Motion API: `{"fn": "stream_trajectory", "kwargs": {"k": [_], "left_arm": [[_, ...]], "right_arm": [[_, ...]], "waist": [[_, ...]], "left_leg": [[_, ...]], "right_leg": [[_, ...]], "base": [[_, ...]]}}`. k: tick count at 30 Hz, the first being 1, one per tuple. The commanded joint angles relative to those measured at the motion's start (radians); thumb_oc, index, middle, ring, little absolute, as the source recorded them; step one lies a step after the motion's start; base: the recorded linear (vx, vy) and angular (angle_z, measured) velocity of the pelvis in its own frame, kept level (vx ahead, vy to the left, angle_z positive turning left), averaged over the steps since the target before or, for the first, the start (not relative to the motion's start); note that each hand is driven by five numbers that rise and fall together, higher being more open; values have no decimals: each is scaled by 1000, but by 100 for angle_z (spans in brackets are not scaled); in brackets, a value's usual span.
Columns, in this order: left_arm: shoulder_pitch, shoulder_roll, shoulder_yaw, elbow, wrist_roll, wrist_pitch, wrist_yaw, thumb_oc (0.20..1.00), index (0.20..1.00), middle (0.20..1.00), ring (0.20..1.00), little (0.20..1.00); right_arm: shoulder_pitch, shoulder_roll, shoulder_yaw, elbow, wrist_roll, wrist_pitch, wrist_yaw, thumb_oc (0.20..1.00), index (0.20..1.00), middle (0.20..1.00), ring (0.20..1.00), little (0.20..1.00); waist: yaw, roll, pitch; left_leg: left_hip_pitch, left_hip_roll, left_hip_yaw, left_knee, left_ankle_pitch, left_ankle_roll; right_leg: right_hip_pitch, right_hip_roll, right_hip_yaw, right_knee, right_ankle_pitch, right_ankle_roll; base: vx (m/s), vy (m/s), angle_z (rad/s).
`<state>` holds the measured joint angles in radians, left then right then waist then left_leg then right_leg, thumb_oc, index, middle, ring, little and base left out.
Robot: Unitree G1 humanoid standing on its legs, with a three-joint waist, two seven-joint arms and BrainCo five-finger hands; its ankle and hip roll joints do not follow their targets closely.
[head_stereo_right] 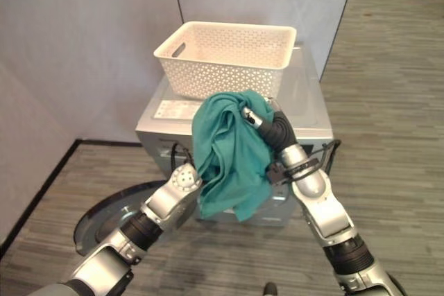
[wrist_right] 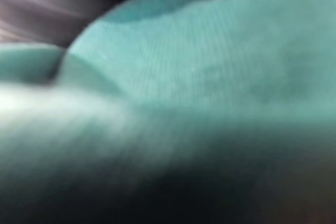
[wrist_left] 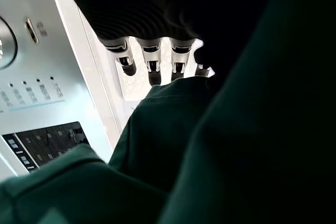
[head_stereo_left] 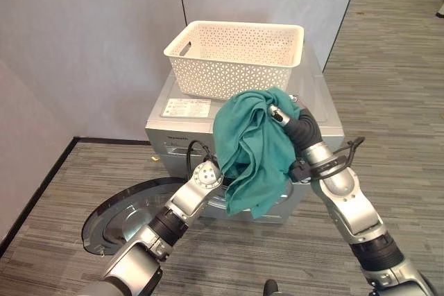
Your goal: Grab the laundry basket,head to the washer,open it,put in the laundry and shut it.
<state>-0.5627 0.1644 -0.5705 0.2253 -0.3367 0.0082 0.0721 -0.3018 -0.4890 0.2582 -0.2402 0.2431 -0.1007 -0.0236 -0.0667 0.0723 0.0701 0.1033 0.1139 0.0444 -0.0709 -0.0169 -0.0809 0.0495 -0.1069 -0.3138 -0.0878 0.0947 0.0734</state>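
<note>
Left eye view: one teal cloth (head_stereo_left: 253,150), one basket (head_stereo_left: 236,57).

Grey partition walls (head_stereo_left: 90,39) behind, striped grey carpet floor (head_stereo_left: 395,88), black baseboard (head_stereo_left: 41,185) along the left wall.

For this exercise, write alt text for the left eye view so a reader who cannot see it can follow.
The right hand holds up a teal cloth before a grey washer, its round door open near the floor. A white basket sits on top; the left hand reaches behind the cloth.
</note>
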Motion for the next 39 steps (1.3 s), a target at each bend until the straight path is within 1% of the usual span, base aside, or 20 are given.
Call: {"fn": "stream_trajectory", "kwargs": {"k": [1, 8, 9, 10, 11, 12, 13, 14, 15, 16, 17, 20, 23, 26, 31, 33, 36, 37, 38, 39], "left_arm": [[-107, -4, -41, 4, -6, -30, -47, 1000, 1000, 1000, 1000, 1000], [-14, 52, -36, -56, 65, -12, -92, 1000, 1000, 1000, 1000, 1000], [-4, 67, -33, -74, 97, -11, -102, 1000, 1000, 1000, 1000, 1000], [20, 109, -27, -118, 151, -20, -124, 1000, 1000, 1000, 1000, 1000], [23, 111, -26, -122, 153, -18, -126, 1000, 1000, 1000, 1000, 1000], [40, 130, -19, -145, 168, -23, -135, 1000, 1000, 1000, 1000, 1000], [73, 172, -3, -190, 197, -27, -154, 1000, 1000, 1000, 1000, 1000], [76, 174, -2, -195, 198, -25, -156, 1000, 1000, 1000, 1000, 1000], [98, 206, 9, -237, 225, -37, -163, 1000, 1000, 1000, 1000, 1000], [101, 208, 11, -241, 225, -35, -164, 1000, 1000, 1000, 1000, 1000], [124, 227, 22, -273, 232, -38, -173, 1000, 1000, 1000, 1000, 1000], [132, 228, 24, -285, 235, -41, -174, 1000, 1000, 1000, 1000, 1000], [100, 209, 17, -271, 272, -54, -151, 1000, 1000, 1000, 1000, 1000], [87, 200, 10, -266, 279, -60, -149, 1000, 1000, 1000, 1000, 1000], [20, 154, -31, -247, 265, -50, -149, 1000, 1000, 1000, 1000, 1000], [11, 147, -35, -240, 263, -51, -148, 1000, 1000, 1000, 1000, 1000], [-21, 119, -59, -213, 259, -47, -152, 1000, 1000, 1000, 1000, 1000], [-57, 85, -97, -154, 272, -38, -159, 1000, 1000, 1000, 1000, 1000], [-58, 84, -97, -153, 272, -39, -159, 1000, 1000, 1000, 1000, 1000], [-76, 71, -119, -120, 296, -35, -162, 1000, 1000, 1000, 1000, 1000]], "right_arm": [[-55, 11, -46, 15, 22, -13, -21, 200, 200, 200, 200, 200], [-35, -15, -103, 25, -33, -1, -23, 200, 200, 200, 200, 200], [-32, -20, -120, 24, -42, 0, -24, 200, 200, 200, 200, 200], [-32, -36, -147, 32, -60, -3, -30, 200, 200, 200, 200, 200], [-32, -35, -147, 33, -61, -3, -29, 200, 200, 200, 200, 200], [-32, -42, -158, 35, -67, -5, -31, 200, 200, 200, 200, 200], [-32, -52, -181, 44, -81, -6, -34, 200, 200, 200, 200, 200], [-32, -51, -182, 44, -81, -6, -34, 200, 200, 200, 200, 200], [-33, -59, -195, 49, -92, -8, -40, 200, 200, 200, 200, 200], [-33, -58, -195, 49, -92, -9, -40, 200, 200, 200, 200, 200], [-29, -64, -208, 52, -100, -11, -42, 200, 200, 200, 200, 200], [-27, -60, -217, 56, -106, -12, -47, 200, 200, 200, 200, 200], [-36, -47, -217, 56, -104, -22, -60, 200, 200, 200, 200, 200], [-40, -44, -216, 57, -103, -26, -62, 200, 200, 200, 200, 200], [-55, -34, -205, 67, -105, -22, -77, 200, 200, 200, 200, 200], [-58, -33, -203, 69, -103, -23, -79, 200, 200, 200, 200, 200], [-64, -27, -192, 75, -99, -21, -84, 200, 200, 200, 200, 200], [-73, -18, -174, 83, -99, -14, -88, 200, 200, 200, 200, 200], [-74, -19, -174, 83, -99, -14, -88, 200, 200, 200, 200, 200], [-81, -13, -156, 84, -104, -10, -88, 200, 200, 200, 200, 200]], "waist": [[11, -51, -32], [30, -51, -27], [34, -52, -25], [43, -53, -20], [43, -54, -21], [48, -53, -18], [57, -53, -13], [57, -54, -13], [65, -54, -10], [65, -55, -10], [70, -56, -8], [74, -58, -7], [72, -60, -5], [71, -61, -4], [62, -62, -5], [62, -61, -4], [56, -59, -4], [48, -58, -5], [48, -58, -4], [43, -57, -5]], "left_leg": [[-16, 12, 39, 46, -40, 15], [-20, 11, 32, 51, -44, 17], [-22, 11, 30, 51, -44, 17], [-25, 10, 27, 54, -45, 17], [-26, 10, 27, 55, -45, 17], [-28, 10, 25, 55, -45, 16], [-33, 10, 21, 58, -46, 17], [-33, 10, 20, 59, -46, 17], [-37, 11, 17, 61, -46, 17], [-37, 11, 17, 62, -46, 17], [-39, 12, 15, 62, -46, 16], [-43, 11, 12, 64, -45, 16], [-44, 11, 8, 63, -44, 16], [-44, 10, 6, 63, -45, 16], [-44, 13, 7, 62, -43, 15], [-45, 13, 7, 62, -43, 15], [-42, 14, 8, 58, -42, 14], [-40, 15, 10, 56, -41, 14], [-40, 15, 10, 56, -41, 14], [-38, 15, 12, 54, -40, 13]], "right_leg": [[37, -53, 47, 99, -187, 39], [43, -55, 41, 96, -188, 39], [44, -55, 38, 95, -189, 39], [45, -56, 35, 94, -189, 39], [45, -56, 35, 94, -189, 39], [45, -56, 33, 93, -189, 39], [43, -56, 31, 93, -190, 39], [43, -56, 31, 93, -190, 39], [42, -57, 26, 94, -190, 38], [42, -57, 26, 94, -190, 37], [44, -56, 22, 94, -191, 36], [47, -56, 18, 93, -192, 35], [50, -54, 12, 94, -195, 32], [50, -53, 11, 95, -197, 31], [49, -50, 6, 101, -202, 28], [48, -50, 6, 102, -203, 28], [46, -49, 8, 102, -203, 28], [47, -47, 13, 101, -203, 28], [47, -47, 13, 101, -203, 28], [46, -47, 16, 100, -204, 28]], "base": [[9, 1, 3], [1, -1, 0], [0, 0, 0], [0, -18, 4], [-5, -13, 8], [-17, -9, 10], [-17, -9, 6], [-15, -16, 4], [0, 0, 0], [-6, -19, 6], [-5, -9, 7], [-5, -17, 11], [-3, -11, 9], [0, 0, 0], [0, 0, 0], [0, 0, 0], [0, 0, 0], [0, 0, 0], [0, 0, 0], [0, 0, 0]]}}
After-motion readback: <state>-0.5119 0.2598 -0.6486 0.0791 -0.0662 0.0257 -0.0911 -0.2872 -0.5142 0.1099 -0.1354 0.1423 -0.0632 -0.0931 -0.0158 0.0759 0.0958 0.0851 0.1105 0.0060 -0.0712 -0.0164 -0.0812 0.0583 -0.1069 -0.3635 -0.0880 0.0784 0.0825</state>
